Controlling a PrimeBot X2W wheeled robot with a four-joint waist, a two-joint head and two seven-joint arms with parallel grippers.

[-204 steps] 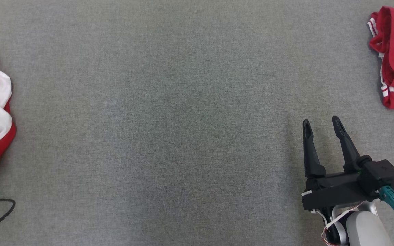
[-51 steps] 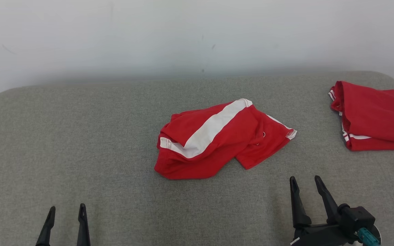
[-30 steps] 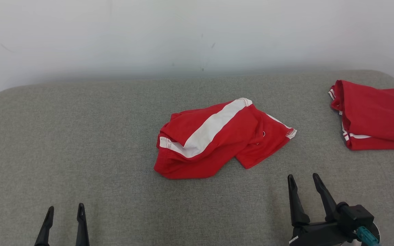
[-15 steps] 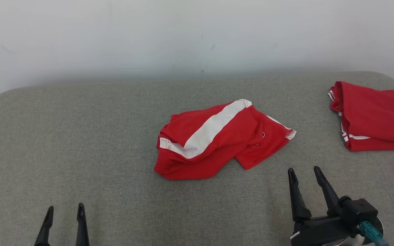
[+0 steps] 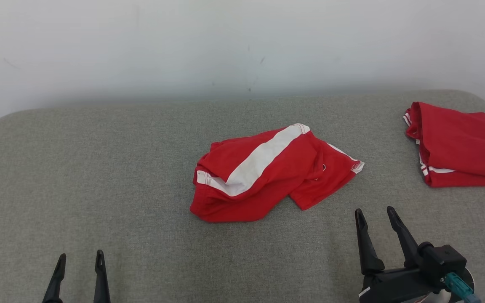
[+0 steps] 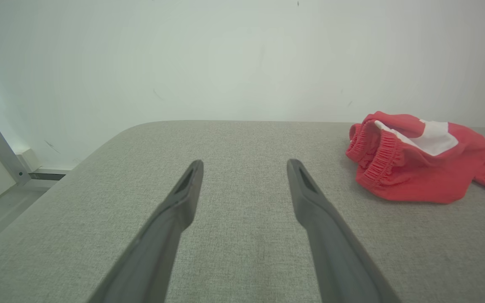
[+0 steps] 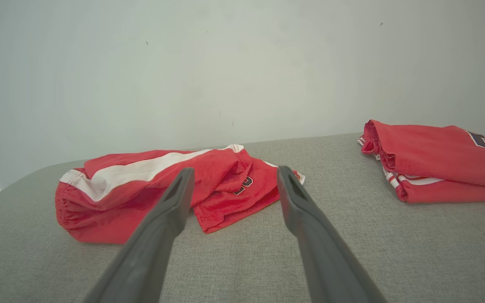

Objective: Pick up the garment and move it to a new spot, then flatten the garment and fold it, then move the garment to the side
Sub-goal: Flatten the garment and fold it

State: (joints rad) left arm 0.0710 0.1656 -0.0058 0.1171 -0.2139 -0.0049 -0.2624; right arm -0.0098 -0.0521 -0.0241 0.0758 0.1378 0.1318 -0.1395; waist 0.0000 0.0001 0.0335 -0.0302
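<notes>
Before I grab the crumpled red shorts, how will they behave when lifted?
The red shorts lie in soft folds, so they'll likely droop and unfurl from one pinch. They look thin, probably light. The gathered waistband looks thicker, likely the surest hold.

Bright, soft, even light falls from above on the grey fabric-covered counter point(image 5: 99, 168). The white wall point(image 5: 141, 42) beyond the long dark right fingers point(image 5: 366, 248) looks pale and washed out, with a dim band where it meets the counter. The crumpled red-and-white garment point(image 5: 263, 174) ahead of those fingers casts a thin, faint shadow on its near side. In the wrist views the dark left fingers point(image 6: 310, 210) and the right ones turn soft toward the bottom edge, and the wide lens bows the counter's far edge.
</notes>
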